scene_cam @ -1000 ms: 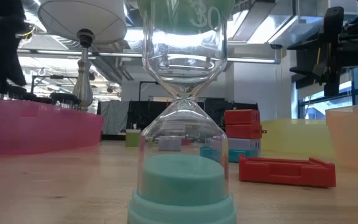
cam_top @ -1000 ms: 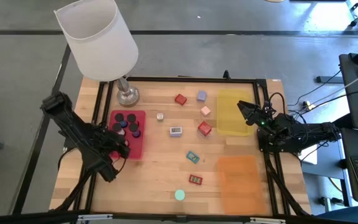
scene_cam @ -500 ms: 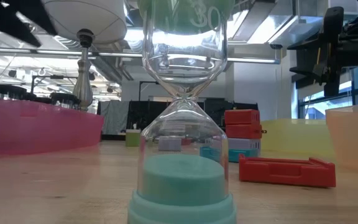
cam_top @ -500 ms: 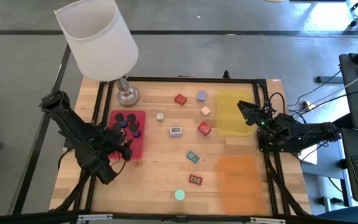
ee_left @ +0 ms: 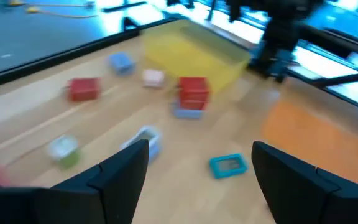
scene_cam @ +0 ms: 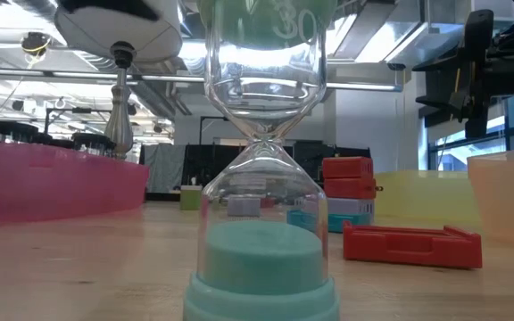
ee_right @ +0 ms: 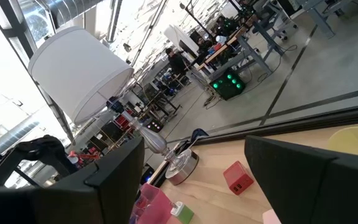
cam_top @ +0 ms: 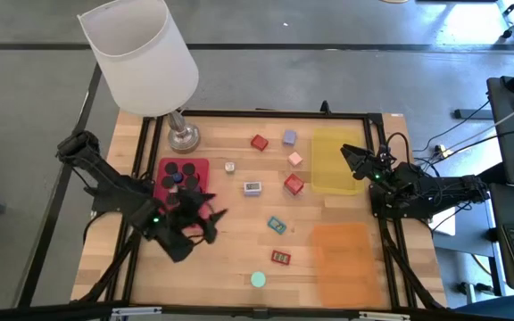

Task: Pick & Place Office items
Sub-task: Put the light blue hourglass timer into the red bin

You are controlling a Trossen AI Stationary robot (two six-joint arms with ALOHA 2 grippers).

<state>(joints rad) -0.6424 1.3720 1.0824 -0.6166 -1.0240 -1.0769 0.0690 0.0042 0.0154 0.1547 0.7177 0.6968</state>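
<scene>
Surface (cam_top: 239, 259), light wood, carries flat red mat (cam_top: 202, 207) already holding black round pieces (cam_top: 179, 168), likely their drop spot. We see left gripper (cam_top: 205, 223) empty, fingers apart, beside it heading toward teal flat rectangle (ee_left: 229, 165); right gripper (cam_top: 350, 159) apart, parked over yellow mat (cam_top: 333, 183).

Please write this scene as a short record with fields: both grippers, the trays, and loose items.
left gripper: open, empty, above the wooden table, just right of the red tray
right gripper: open, empty, at the yellow tray edge
red tray contents: black round pieces
orange tray: holds nothing
loose items: teal hourglass, flat red rectangle, teal rectangle, red block
</scene>
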